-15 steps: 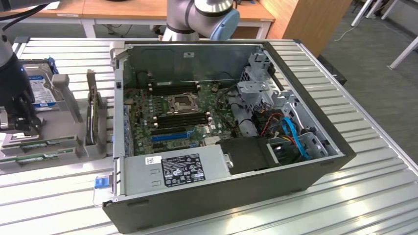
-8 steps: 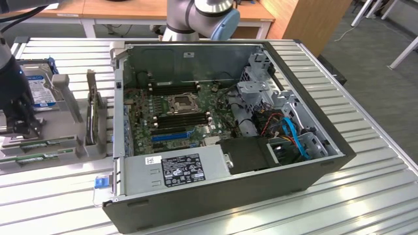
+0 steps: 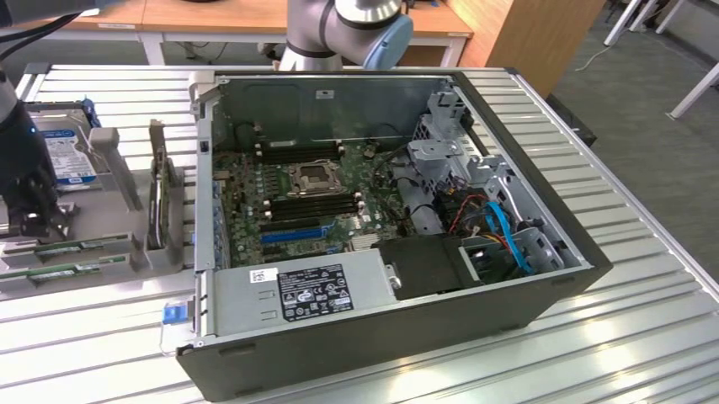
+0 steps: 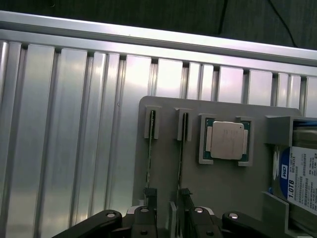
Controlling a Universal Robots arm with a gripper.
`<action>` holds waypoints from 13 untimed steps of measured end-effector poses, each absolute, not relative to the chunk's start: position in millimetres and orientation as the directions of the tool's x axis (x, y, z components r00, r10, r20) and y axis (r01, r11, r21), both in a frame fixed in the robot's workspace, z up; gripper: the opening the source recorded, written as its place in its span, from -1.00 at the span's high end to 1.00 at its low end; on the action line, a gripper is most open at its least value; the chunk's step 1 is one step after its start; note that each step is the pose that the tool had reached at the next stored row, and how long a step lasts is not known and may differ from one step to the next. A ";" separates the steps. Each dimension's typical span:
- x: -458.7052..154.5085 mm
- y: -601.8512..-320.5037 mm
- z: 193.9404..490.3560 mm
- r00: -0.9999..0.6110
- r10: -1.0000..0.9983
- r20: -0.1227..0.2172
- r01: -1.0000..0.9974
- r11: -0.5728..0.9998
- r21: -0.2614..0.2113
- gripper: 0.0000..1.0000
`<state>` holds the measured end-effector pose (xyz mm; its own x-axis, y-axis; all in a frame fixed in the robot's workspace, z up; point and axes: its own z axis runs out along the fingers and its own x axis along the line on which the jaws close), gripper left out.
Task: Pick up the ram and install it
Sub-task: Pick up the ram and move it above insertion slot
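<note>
- Ribbed metal table [image 4: 64, 124], grey tray [image 4: 223, 183].
- Gripper [image 4: 167, 210], jaws apart and empty; the ram [image 4: 182, 148] stands just ahead of its fingertips.
- Pickup step, seemingly; grasping needs that stick centred between them.

A green motherboard [image 3: 337, 181] with one blue slot [image 3: 295, 236] lies inside the charcoal computer case [image 3: 450, 337], next to bright blue cables [image 3: 511, 240] and a silver power supply [image 3: 242, 299] bearing a black label [image 3: 315, 290]. At the exterior view's left, a pale grey tray [image 3: 107, 215] carries the green ram [image 3: 70, 271] and a hard drive [image 3: 62, 147] labelled blue and white, all on a silver table [image 3: 629, 337] (ribbed in long stripes).
</note>
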<state>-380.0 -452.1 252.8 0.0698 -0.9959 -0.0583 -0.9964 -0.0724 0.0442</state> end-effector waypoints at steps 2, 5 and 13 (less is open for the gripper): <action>-380.0 -453.6 252.7 0.070 -0.996 -0.058 -0.996 -0.072 0.044 0.38; -380.0 -454.8 252.8 0.070 -0.996 -0.058 -0.996 -0.072 0.044 0.38; -380.0 -459.8 252.8 0.070 -0.996 -0.058 -0.996 -0.072 0.044 0.38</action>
<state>-380.0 -459.8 252.8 0.0698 -0.9959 -0.0584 -0.9964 -0.0724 0.0441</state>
